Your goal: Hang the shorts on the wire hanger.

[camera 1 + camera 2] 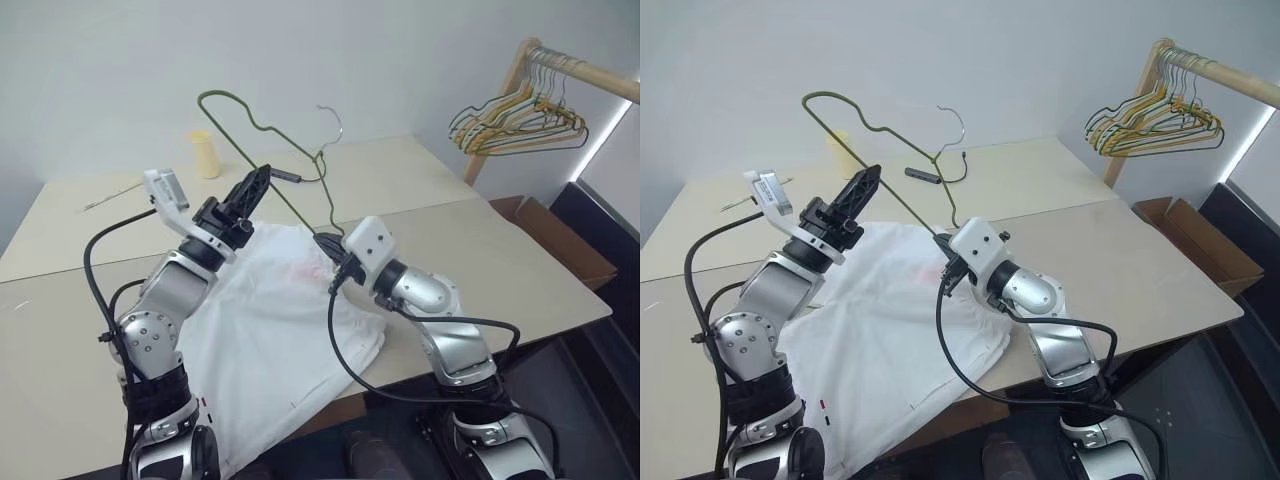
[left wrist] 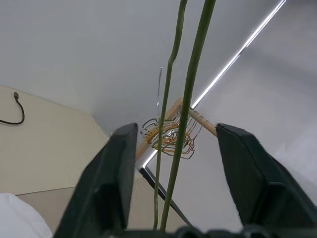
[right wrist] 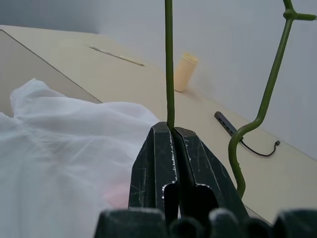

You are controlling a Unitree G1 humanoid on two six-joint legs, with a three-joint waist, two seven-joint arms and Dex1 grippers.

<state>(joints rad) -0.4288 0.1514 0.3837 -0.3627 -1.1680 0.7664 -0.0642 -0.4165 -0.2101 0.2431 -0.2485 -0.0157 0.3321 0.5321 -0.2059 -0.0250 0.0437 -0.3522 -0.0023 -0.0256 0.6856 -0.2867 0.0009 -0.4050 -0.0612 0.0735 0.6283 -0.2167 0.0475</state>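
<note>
**A:** Grip status?

**B:** My right gripper is clamped on the wire hanger, on its straight bottom bar, holding it up in the air over the table. My left gripper is partly spread, the wire running between the fingers, touching neither.

**A:** Which way does the bar lie?

**B:** It runs diagonally from my right fingers up past the left ones to the far corner. Hook points up.

**A:** Shorts?

**B:** The shorts lie flat on the table below both grippers, one edge over the near side. Left arm is raised, angled up; right is roughly level, pointing left.
</note>
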